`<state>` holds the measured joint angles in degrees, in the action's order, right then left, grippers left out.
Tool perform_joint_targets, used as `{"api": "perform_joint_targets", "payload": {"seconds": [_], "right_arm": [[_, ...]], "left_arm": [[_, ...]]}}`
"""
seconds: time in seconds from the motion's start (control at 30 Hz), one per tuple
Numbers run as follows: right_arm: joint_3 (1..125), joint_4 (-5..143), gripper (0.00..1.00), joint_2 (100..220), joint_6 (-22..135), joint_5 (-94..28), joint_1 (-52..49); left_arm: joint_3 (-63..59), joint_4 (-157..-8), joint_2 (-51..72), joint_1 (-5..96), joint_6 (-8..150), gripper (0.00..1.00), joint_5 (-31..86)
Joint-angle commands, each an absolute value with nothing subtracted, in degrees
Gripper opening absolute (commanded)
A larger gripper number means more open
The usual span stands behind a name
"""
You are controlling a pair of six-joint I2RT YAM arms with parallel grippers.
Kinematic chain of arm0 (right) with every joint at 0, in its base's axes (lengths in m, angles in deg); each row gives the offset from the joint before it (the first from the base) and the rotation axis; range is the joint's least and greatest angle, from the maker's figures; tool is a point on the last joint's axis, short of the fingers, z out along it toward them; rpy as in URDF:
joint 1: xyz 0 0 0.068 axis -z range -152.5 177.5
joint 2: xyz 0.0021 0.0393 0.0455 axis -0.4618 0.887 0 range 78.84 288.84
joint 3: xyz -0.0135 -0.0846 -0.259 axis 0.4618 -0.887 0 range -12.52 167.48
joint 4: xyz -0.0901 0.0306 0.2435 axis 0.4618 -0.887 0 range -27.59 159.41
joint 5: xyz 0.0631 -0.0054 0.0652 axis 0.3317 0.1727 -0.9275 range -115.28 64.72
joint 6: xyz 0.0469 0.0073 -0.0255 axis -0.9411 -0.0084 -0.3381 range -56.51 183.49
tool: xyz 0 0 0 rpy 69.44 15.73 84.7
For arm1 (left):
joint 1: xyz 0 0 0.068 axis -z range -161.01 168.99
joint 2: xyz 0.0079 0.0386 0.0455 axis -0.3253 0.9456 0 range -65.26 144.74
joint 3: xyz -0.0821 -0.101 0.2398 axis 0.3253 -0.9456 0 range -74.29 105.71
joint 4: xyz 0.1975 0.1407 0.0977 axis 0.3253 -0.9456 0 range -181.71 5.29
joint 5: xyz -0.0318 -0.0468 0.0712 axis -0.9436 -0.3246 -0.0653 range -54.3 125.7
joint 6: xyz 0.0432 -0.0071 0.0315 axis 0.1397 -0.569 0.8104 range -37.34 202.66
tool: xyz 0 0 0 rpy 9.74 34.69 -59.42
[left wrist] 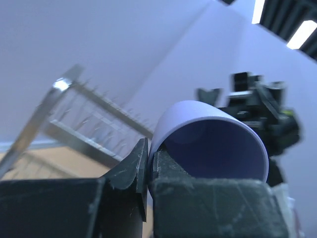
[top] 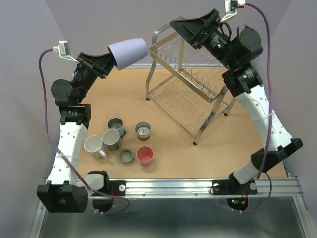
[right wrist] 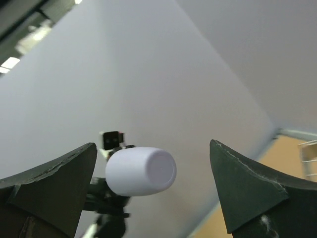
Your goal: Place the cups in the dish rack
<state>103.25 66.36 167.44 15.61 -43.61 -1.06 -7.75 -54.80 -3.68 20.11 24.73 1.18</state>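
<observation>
Left gripper [top: 106,63], jaws pinching the lavender cup [top: 128,51], nears the empty dish rack [top: 190,94]; right gripper [top: 184,30] jaws spread; other cups [top: 112,139] sit unloaded on the counter [top: 168,148].

Overhead view down onto table [top: 124,94]; opposed wrist views angled upward, lavender cup [top: 129,51] common to all

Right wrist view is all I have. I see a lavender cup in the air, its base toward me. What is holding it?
Observer: The left gripper holds the lavender cup, shut on its rim, one finger inside.
Operator: Where is the dish rack?
Observer: The dish rack stands just beyond the cup's base; the cup is not in it.
Operator: Are other cups waiting?
Observer: Yes, several stand on the table near the left arm, a pink cup among them.
</observation>
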Motion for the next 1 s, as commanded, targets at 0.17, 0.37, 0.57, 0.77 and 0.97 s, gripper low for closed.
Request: {"api": "perform_joint_targets", "payload": {"seconds": [0.17,0.37,0.57,0.77,0.97], "right_arm": [[101.46,100.08,1.0,175.25,-17.11,-52.18,-1.41],[102.88,98.24,1.0,176.4,-16.85,-51.83,-1.77],[101.47,98.5,1.0,175.79,-16.58,-51.3,-2.91],[102.53,98.94,1.0,175.61,-15.97,-50.16,-3.17],[96.9,108.86,1.0,172.89,-21.15,-44.62,-3.09]], "left_arm": [[0.3,-24.94,4.95,21.09,9.97,0.0,-1.66],[5.51,-29.25,8.74,26.7,14.8,0.0,2.82],[14.89,-43.1,13.92,38.03,27.71,0.0,9.76],[23.34,-54.2,17.96,46.49,39.23,0.0,22.06],[21.6,-58.17,17.18,49.48,41.7,0.0,33.06]]}}
